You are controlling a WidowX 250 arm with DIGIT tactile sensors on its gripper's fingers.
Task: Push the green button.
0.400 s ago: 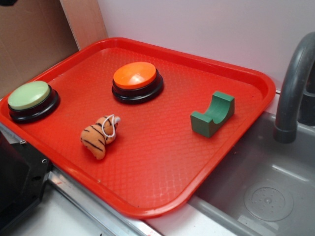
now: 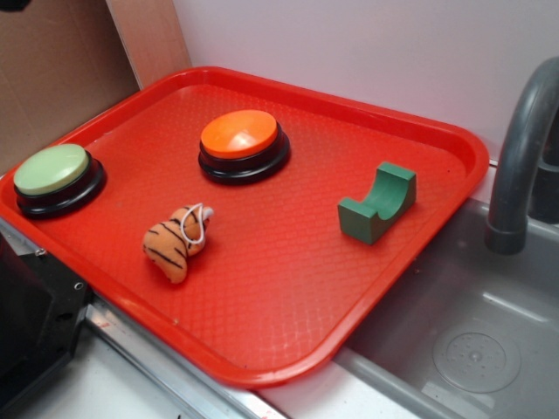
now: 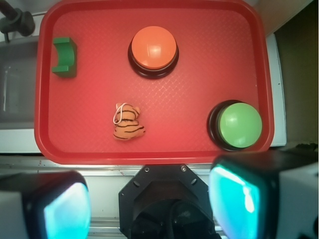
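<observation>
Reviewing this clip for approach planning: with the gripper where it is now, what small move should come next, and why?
Probably move forward and to the right in the wrist view, to get above the green button. The gripper is open and high, outside the red tray, touching nothing. The button sits near the tray's corner, apart from the orange button and the tiger toy.

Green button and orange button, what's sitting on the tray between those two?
Nothing: between the green button and the orange button only bare red tray shows, clearest in the wrist view. The striped toy lies off to one side.
</observation>
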